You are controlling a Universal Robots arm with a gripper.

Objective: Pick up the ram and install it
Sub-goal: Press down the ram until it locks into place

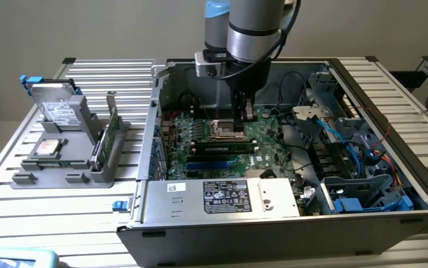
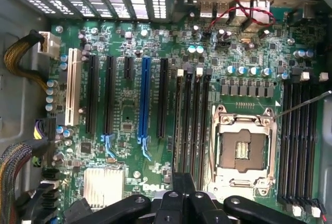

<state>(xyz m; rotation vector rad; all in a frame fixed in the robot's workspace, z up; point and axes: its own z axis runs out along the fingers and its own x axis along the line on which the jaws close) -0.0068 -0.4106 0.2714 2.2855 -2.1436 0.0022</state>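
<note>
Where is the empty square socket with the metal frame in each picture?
Exterior view: the socket sits in the middle of the green board, inside the open case.
Wrist view: the socket lies between two banks of long black slots.
Shared landmark: the blue slot, a few slots away from the socket.

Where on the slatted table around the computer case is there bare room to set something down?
Bare slats lie in front of the grey holder stand, toward the exterior view's lower left, and along the table on the case's right side. Inside the open computer case it is crowded: circuit board, cables, and the arm's pincer low over it.
</note>
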